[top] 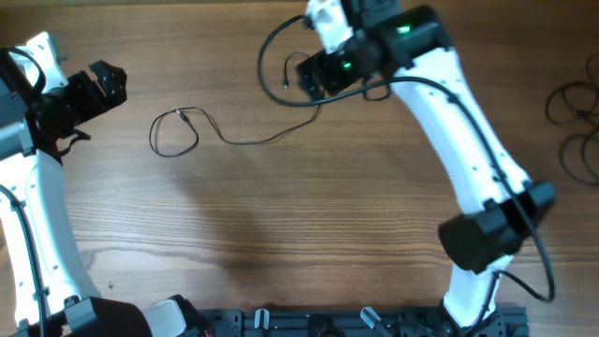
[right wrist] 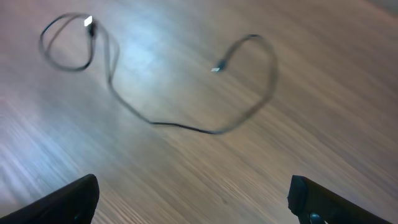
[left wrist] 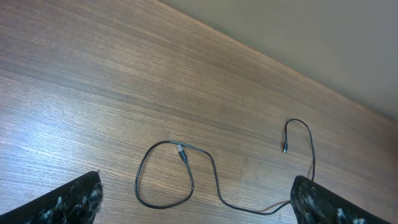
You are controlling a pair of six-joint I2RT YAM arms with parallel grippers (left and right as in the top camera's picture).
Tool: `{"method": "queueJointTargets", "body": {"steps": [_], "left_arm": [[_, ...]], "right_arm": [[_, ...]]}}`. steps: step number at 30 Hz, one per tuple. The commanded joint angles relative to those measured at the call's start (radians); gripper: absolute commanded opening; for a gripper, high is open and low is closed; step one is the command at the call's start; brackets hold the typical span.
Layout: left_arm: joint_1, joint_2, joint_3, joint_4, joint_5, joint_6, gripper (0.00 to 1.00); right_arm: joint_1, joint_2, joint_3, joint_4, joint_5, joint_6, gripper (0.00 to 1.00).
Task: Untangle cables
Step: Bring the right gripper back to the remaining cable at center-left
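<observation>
One cable (top: pixel 248 142) lies spread out on the table (top: pixel 281 234), and you can see it in all three views. Its left end makes a closed loop (top: pixel 174 133), with a small plug (top: pixel 184 116) lying just inside the top of this loop. From the loop the wire runs to the right in a shallow curve and passes under the right claw (top: pixel 314 75). Then it bends up and back in an arc, and the second plug (top: pixel 287 86) rests just left of that claw.

Your right claw hangs above this arc and is released. In the right wrist view its two fingers (right wrist: pixel 68 202) stand far apart at the lower corners with nothing between them, only wood and the blurred cable beyond.

Your left claw (top: pixel 105 82) is well apart from the cable, at the left edge of the table. It is released too: in the left wrist view the fingers (left wrist: pixel 71 202) are wide apart, and the loop lies on the wood between them, not touched.

Two more coils (top: pixel 571 103) of thin black wire lie near the right edge of the table, far from both claws.
</observation>
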Motion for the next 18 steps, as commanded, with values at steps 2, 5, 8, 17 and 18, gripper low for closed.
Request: {"method": "queueJointTargets", "body": {"steps": [2,5,8,17,18], "left_arm": [[0.000,-0.008,0.018,0.000,-0.006,-0.014,0.98],[0.000,-0.008,0.018,0.000,-0.006,-0.014,0.98],[0.000,-0.008,0.018,-0.001,-0.006,-0.014,0.98],[0.000,-0.008,0.018,-0.006,-0.005,-0.013,1.00],[0.000,-0.008,0.018,-0.007,-0.005,-0.013,1.00]], "right_arm": [[0.034,0.086,0.004,0.027,-0.098,-0.080,0.99],[0.049,0.123,0.004,0.046,-0.135,-0.109,1.00],[0.066,0.154,0.004,0.074,-0.155,-0.132,0.99],[0.106,0.269,0.004,0.202,-0.230,-0.146,1.00],[0.109,0.284,0.004,0.215,-0.240,-0.146,1.00]]}}
